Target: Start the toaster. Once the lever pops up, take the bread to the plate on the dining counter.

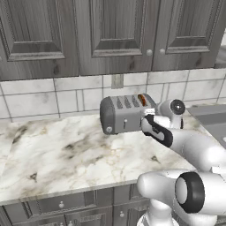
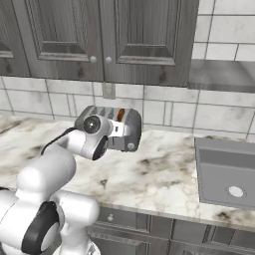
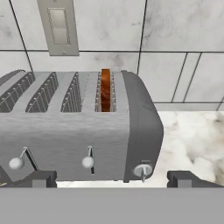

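The toaster (image 3: 78, 127) stands on the marble counter (image 1: 53, 154) against the tiled wall, below a wall switch (image 3: 58, 26). The bread (image 3: 105, 89) sits upright in the slot nearest the toaster's right end, its top edge showing above the slot. Two lever knobs and a small dial show on the toaster's front face. The gripper (image 3: 111, 178) is level with the toaster's lower front, jaws released and spread wide, grasping nothing.
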